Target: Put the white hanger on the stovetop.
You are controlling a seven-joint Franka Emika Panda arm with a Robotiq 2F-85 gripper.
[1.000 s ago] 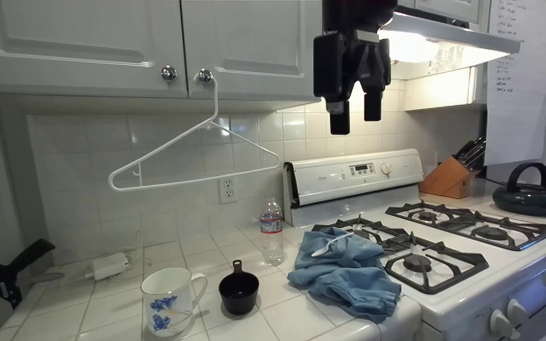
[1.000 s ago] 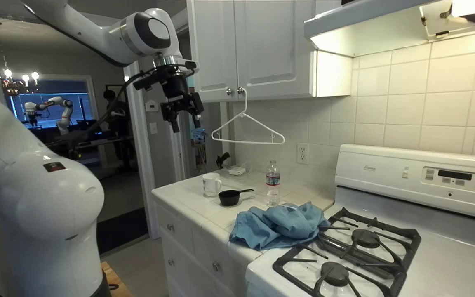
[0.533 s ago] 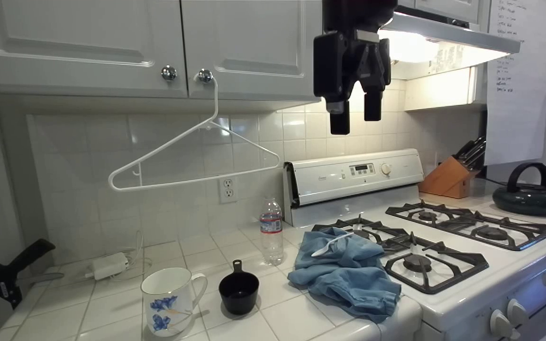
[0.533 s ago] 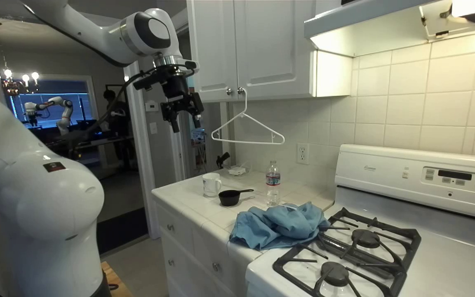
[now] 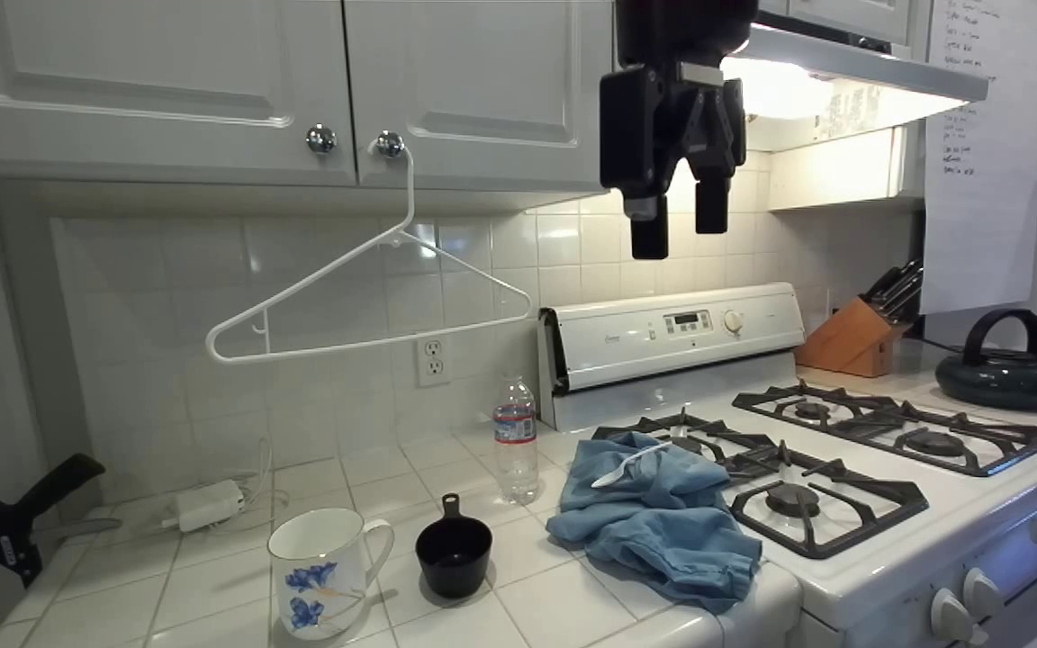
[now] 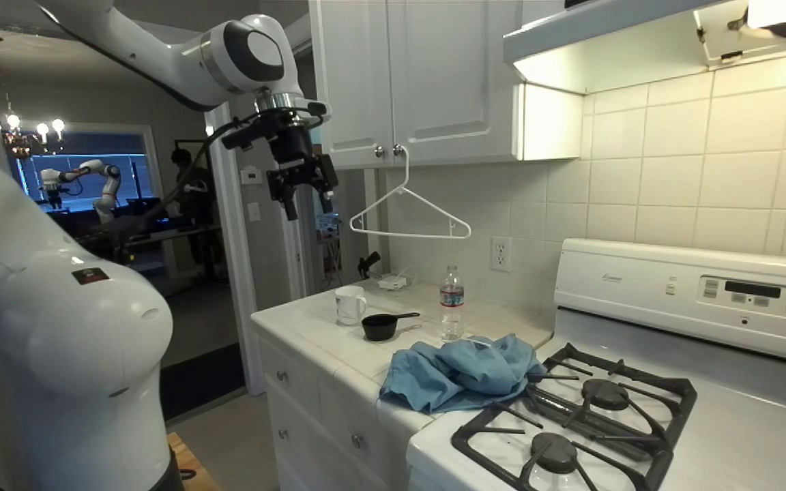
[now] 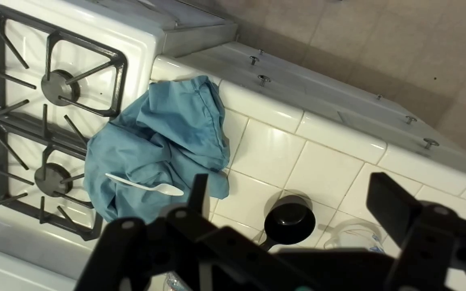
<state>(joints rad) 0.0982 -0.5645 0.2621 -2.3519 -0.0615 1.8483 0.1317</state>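
Observation:
The white hanger hangs by its hook from a cabinet knob, above the counter; it shows in both exterior views (image 5: 338,347) (image 6: 406,236). It is out of view in the wrist view. The stovetop, white with black grates, shows in both exterior views (image 5: 825,441) (image 6: 741,409) and at the left of the wrist view (image 7: 140,52). My gripper (image 5: 680,243) points down, open and empty, high above the counter. In an exterior view the gripper (image 6: 309,213) is left of the hanger, apart from it. In the wrist view the gripper (image 7: 287,178) has its fingers wide apart.
A blue cloth (image 5: 653,531) with a white spoon (image 5: 631,465) lies over the counter and stove edge. A mug (image 5: 320,576), black cup (image 5: 454,553) and bottle (image 5: 516,450) stand on the counter. The upper cabinet (image 5: 482,81) and range hood (image 6: 598,34) overhang.
My gripper has shifted very slightly down and to the right in both exterior views. The hanger and the other things have not moved.

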